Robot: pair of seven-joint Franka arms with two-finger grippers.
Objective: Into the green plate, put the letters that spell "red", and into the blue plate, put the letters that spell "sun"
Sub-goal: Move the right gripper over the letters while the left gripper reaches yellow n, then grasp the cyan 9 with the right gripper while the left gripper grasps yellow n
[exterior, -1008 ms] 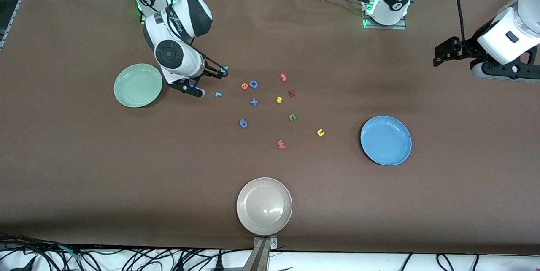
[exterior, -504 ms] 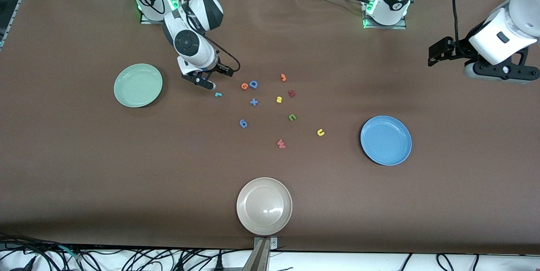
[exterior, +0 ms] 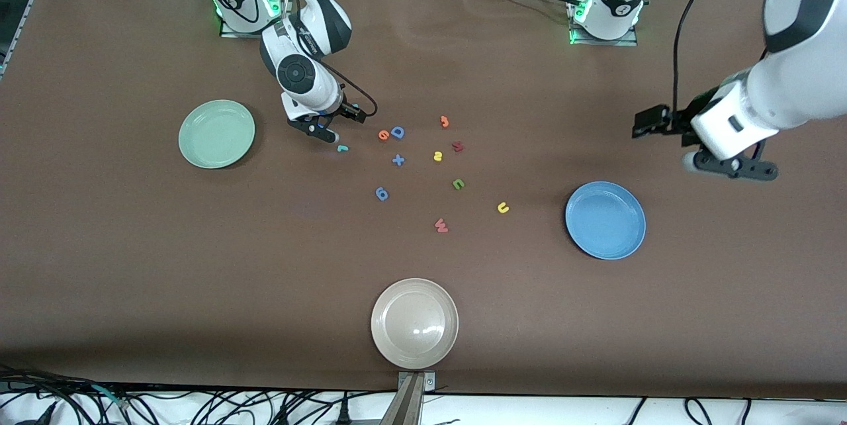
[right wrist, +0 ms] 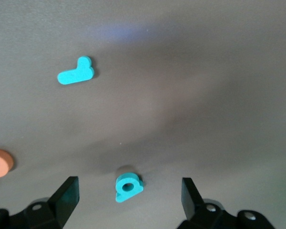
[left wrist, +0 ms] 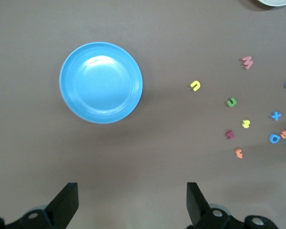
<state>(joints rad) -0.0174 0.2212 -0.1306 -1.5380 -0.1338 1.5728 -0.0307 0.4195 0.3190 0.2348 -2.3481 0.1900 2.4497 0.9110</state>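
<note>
Hovering low in the upper middle of the front frame, the right gripper (exterior: 319,132) stands released, its jaws spread wide and holding nothing. The move ahead turns on one relation. In the right wrist view the teal "d" (right wrist: 128,187) lies flat on the brown surface (exterior: 132,266), directly between the two open fingers and about midway from one to the other. It touches neither finger. The letter is compact, loop uppermost, and I cannot tell clearly which way its stem runs against the jaws. The front view hides it under the gripper.

I judge that a straight descent and a squeeze would take it, with little sideways correction. The risk is that so small a flat piece slides out as the jaws meet.

The teal "r" (exterior: 342,147) lies just beside the gripper, slightly lower in the front frame. The orange "e" (exterior: 383,136) lies a little toward the frame's centre. The green plate (exterior: 216,134) sits empty, near this arm's end of the surface, so the carry looks short.

The left gripper (left wrist: 131,198) hangs released and empty over bare surface, above the blue plate (exterior: 605,220) in the front frame. The yellow "u" (exterior: 503,208) is the "sun" letter closest to that plate. The green "n" (exterior: 458,183) and yellow "s" (exterior: 437,156) lie more toward the centre. The right gripper is the nearer one for those two.
</note>
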